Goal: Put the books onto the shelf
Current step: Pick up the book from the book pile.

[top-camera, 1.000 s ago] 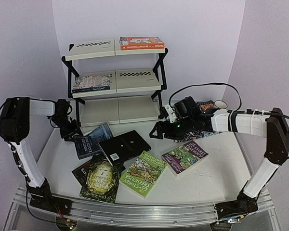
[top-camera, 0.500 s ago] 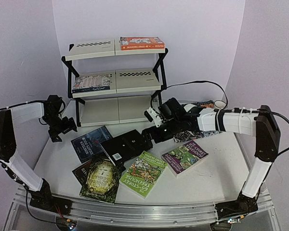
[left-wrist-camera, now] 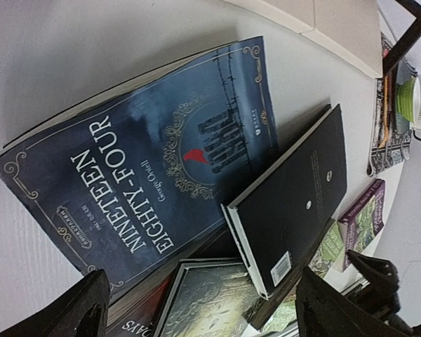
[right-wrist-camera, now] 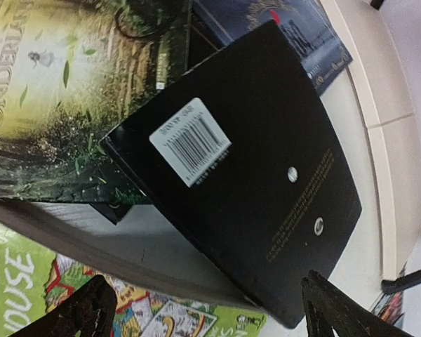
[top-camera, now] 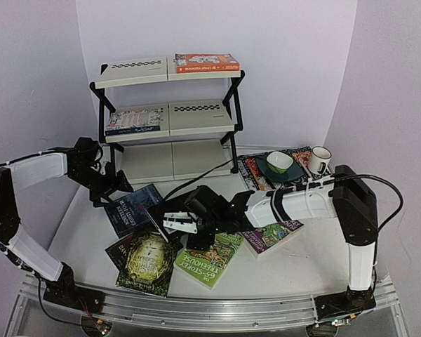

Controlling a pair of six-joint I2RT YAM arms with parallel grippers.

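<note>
My left gripper (left-wrist-camera: pixel 203 312) hovers with its fingers wide apart above the dark blue book (left-wrist-camera: pixel 147 161), which lies on the table (top-camera: pixel 302 260) in front of the shelf (top-camera: pixel 168 116). My right gripper (right-wrist-camera: pixel 210 309) is also spread and holds nothing. It hangs over the black book (right-wrist-camera: pixel 252 175), which overlaps the blue one. An orange book (top-camera: pixel 207 63) lies on the shelf's top tier.

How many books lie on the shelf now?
2: an orange book on the top tier of the shelf, right side; a pale book on the middle tier, left side.
</note>
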